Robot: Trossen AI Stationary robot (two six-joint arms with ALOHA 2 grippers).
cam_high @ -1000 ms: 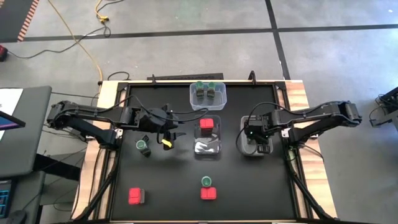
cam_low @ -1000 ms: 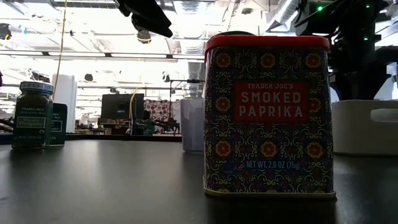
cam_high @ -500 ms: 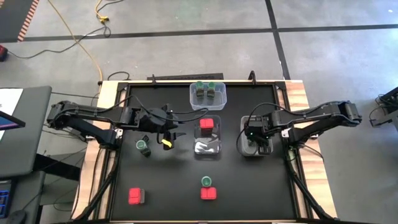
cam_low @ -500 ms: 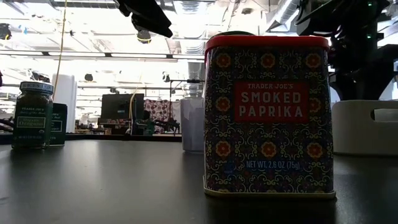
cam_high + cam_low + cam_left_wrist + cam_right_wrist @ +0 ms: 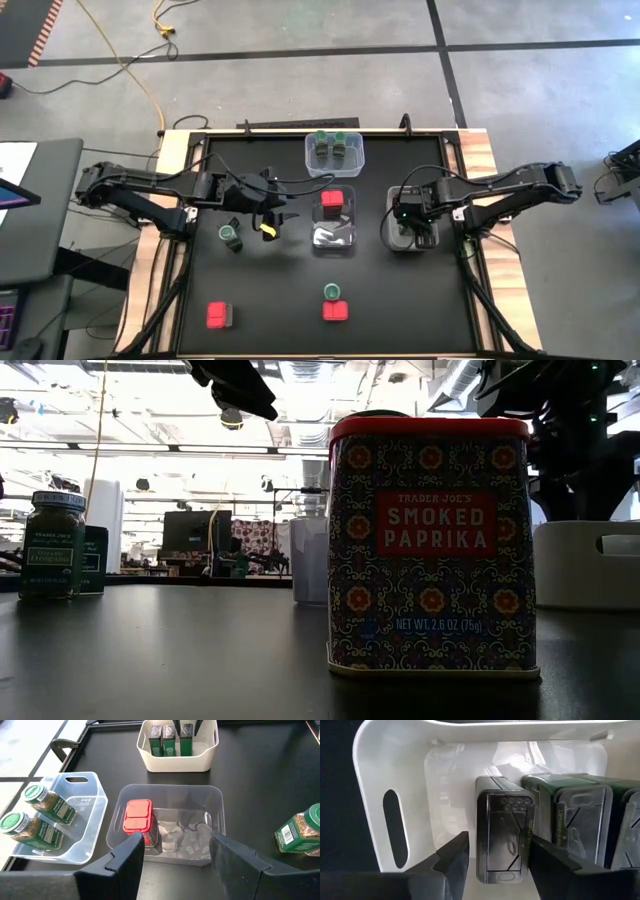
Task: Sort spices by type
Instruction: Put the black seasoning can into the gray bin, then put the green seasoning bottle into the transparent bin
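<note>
I see the right gripper (image 5: 492, 857) released, its fingers straddling a dark tin (image 5: 502, 837) standing in the white tub (image 5: 390, 780).

I can read words on the red-topped tin (image 5: 431, 545). It says "TRADER JOE'S SMOKED PAPRIKA" and "NET WT. 2.6 OZ (75g)". The green-lidded jar (image 5: 56, 545) says "TRADER JOE'S" too; its other words are too small.

right tub (image 5: 400, 240) contents hidden under arm
</note>
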